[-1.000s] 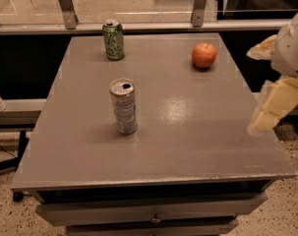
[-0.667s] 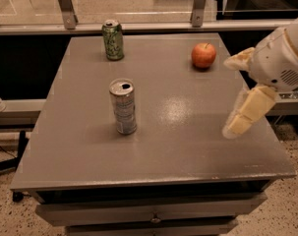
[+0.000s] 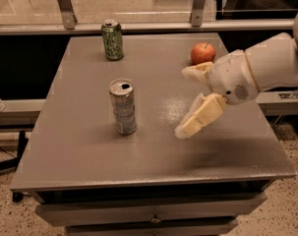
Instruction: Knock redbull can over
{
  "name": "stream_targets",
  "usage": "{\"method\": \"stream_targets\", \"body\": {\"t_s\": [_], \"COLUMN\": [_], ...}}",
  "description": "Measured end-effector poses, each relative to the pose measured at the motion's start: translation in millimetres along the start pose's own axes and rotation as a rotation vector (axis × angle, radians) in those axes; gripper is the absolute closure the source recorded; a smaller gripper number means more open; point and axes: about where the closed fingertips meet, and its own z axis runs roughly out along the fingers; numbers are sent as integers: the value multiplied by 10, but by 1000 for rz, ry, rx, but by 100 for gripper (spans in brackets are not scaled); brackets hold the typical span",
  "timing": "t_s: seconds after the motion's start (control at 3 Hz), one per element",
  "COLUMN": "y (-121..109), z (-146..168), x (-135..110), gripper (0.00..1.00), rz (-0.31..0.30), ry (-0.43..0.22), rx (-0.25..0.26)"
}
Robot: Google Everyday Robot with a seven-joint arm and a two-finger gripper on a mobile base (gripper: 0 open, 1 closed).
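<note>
The redbull can [image 3: 123, 107], slim and silver with pale blue panels, stands upright left of the middle of the grey table [image 3: 89, 151]. My gripper [image 3: 184, 102] hangs above the table to the right of the can, about a can's height away from it and not touching it. Its two cream fingers [image 3: 200, 116] are spread apart and hold nothing. The white arm comes in from the right edge of the camera view.
A green can [image 3: 112, 40] stands upright at the table's back left. A red apple [image 3: 202, 53] lies at the back right, just behind my gripper. A rail and glass run behind the table. Drawers are below the front edge.
My gripper has moved left from the table's right edge towards the redbull can. The can, green can and apple have not moved.
</note>
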Motion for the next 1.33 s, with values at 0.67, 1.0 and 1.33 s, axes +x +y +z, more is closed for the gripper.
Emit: {"method": "stream_targets", "body": {"t_s": [0.67,1.0,1.33], "y": [229,323,396], "z": [710,955,1139], "x": [-470,-628,-761], "gripper": [0,0,19], "rz": [-73,-107,-125], "ry": [-310,-395,-446], "rx": [-51,-54,-48]}}
